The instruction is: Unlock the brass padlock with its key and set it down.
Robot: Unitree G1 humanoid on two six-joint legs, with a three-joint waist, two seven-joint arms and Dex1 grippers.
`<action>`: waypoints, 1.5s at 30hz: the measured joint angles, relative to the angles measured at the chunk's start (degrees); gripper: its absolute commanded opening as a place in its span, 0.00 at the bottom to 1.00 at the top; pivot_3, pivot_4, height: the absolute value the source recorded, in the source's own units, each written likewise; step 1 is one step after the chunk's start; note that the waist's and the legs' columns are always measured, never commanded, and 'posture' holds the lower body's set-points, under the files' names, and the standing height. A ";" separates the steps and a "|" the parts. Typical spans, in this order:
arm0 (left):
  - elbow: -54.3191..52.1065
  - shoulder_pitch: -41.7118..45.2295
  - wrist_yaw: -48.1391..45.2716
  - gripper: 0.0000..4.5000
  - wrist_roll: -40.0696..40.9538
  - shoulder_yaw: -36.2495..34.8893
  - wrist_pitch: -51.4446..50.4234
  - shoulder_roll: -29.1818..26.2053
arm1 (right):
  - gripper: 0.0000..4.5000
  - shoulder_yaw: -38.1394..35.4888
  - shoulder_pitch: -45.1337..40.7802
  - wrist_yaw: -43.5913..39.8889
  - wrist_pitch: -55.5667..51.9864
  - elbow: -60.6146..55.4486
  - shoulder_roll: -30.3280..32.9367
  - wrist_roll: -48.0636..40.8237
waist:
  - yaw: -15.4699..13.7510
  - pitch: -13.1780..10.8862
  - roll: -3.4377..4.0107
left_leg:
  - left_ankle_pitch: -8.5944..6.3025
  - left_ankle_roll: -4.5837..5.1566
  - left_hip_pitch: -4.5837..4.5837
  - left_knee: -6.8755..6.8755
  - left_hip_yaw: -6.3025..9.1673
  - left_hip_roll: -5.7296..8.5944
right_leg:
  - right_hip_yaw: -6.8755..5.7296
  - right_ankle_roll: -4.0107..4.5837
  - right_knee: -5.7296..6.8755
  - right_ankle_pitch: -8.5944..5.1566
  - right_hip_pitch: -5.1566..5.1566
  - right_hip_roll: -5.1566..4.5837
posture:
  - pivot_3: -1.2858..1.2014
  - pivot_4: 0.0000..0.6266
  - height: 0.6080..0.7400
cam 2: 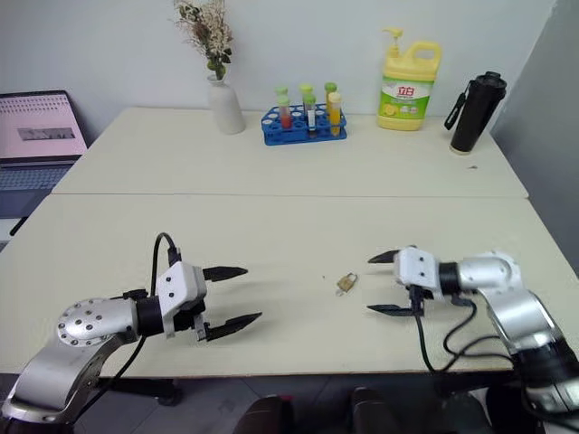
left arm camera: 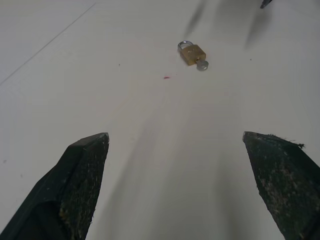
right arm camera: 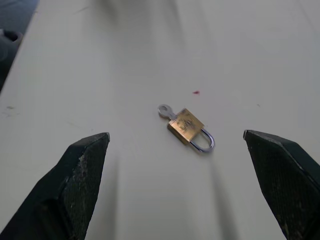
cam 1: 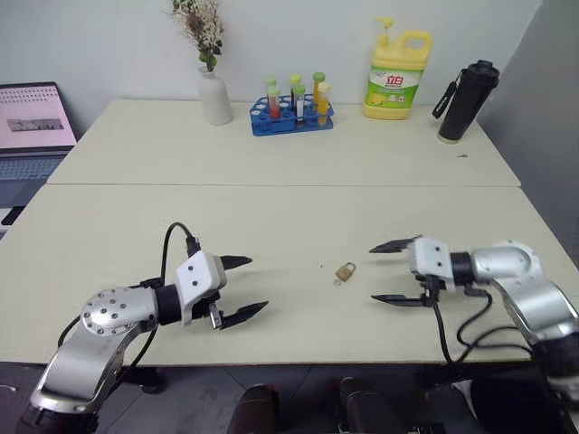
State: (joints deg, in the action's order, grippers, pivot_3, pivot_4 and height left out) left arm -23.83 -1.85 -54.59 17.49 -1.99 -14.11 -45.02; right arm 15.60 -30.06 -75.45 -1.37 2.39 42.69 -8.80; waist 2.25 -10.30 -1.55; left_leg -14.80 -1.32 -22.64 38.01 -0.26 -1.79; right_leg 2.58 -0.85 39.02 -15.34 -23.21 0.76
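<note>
Both jaws stand wide and hold nothing: the left gripper (cam 1: 242, 287) hangs just over the desk (cam 1: 271, 226) on its near left, fingers aimed toward the middle, and the right gripper (cam 1: 391, 272) faces it from the near right, fingers aimed back the other way. Between them, nearer the right gripper and apart from both, the padlock (cam 1: 346, 270) lies flat on the bare desk. In the right wrist view its silvery shackle (right arm camera: 205, 142) looks seated in the brass body, so it reads as locked, though a small gap would be hard to make out. The key (right arm camera: 165, 111) sits at the end of the body opposite the shackle, its round head sticking out; it looks already in the keyhole, though it could be merely lying against the body. A tiny red speck (right arm camera: 196, 92) marks the desk just beside the lock. Judged from this, the task is at its very start: nothing is gripped, nothing turned. What remains is nearly everything: pin or lift the body with one gripper, pinch the key head with the other, turn it, free the shackle, then lay the lock down. Farther back stand a tube rack (cam 1: 291, 116), vase (cam 1: 214, 96), yellow jug (cam 1: 396, 77) and black flask (cam 1: 467, 101), well clear of the work.
</note>
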 measured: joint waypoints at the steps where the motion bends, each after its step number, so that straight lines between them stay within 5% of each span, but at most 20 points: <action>1: -0.21 -0.55 -0.07 1.00 -0.55 0.78 0.26 -0.01 | 1.00 2.42 -4.99 -2.52 1.67 4.36 -1.92 1.53 | 0.26 -0.02 0.01 | 0.00 0.00 0.01 -0.06 0.00 -0.02 | 0.00 0.16 0.00 0.08 -0.02 0.02 | 0.52 0.24 1.00; 5: -1.37 -2.44 0.27 1.00 -0.80 1.63 0.28 0.18 | 1.00 9.14 -17.24 -10.12 8.62 19.25 -7.60 6.04 | -0.04 -0.02 0.01 | 0.00 0.00 -0.09 -0.10 0.21 -0.12 | -0.10 0.47 0.03 0.05 -0.05 0.02 | 0.52 0.24 1.00; 12: -5.30 -2.96 1.81 1.00 -0.69 1.71 -1.73 0.44 | 1.00 15.24 -26.76 -11.69 17.39 39.10 -15.30 12.31 | -0.62 -0.03 0.04 | 0.00 0.00 -0.18 -0.07 0.21 0.04 | -0.13 0.52 0.02 0.06 -0.08 -0.22 | 0.52 0.24 1.00; 24: -7.92 -4.31 2.82 1.00 -0.54 1.60 -4.23 0.30 | 1.00 20.70 -28.60 -11.97 24.60 44.02 -15.26 12.03 | -0.60 -0.05 0.06 | 0.00 0.00 -0.13 -0.07 0.27 0.03 | -0.19 0.52 0.07 0.05 -0.05 -0.24 | 0.52 0.24 1.00; 27: -7.91 -4.00 2.72 1.00 -0.51 1.52 -4.35 0.19 | 0.87 20.85 -28.60 -12.07 25.17 44.28 -15.27 12.02 | -0.60 -0.05 0.06 | 0.00 0.00 -0.12 -0.07 0.28 0.03 | -0.19 0.52 0.07 0.05 -0.04 -0.24 | 0.52 0.24 1.00; 36: -7.89 -2.95 2.64 1.00 -0.41 1.53 -4.39 0.18 | 0.19 20.87 -28.65 -12.19 29.69 45.96 -16.16 13.14 | -0.41 -0.04 0.07 | 0.00 0.00 0.06 -0.07 0.20 -0.01 | -0.17 0.52 0.13 0.06 0.04 -0.21 | 0.52 0.24 1.00; 45: -7.81 -2.50 2.72 1.00 -0.87 1.67 -4.33 0.20 | 0.19 17.67 -27.19 -11.38 25.32 44.43 -15.69 13.71 | -0.48 -0.04 0.07 | 0.00 -0.01 0.07 -0.04 0.20 0.00 | -0.15 0.54 0.17 0.07 0.06 -0.22 | 0.52 0.24 1.00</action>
State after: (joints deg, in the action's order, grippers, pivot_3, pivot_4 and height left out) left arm -31.64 -4.35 -51.87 16.62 -0.33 -18.44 -44.82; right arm 33.27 -57.26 -86.83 23.95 46.82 27.00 4.91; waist 1.76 -10.34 -1.49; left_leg -14.80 -1.33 -22.57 37.96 -0.07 -1.80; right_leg 2.43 -0.31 39.19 -15.26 -23.15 0.54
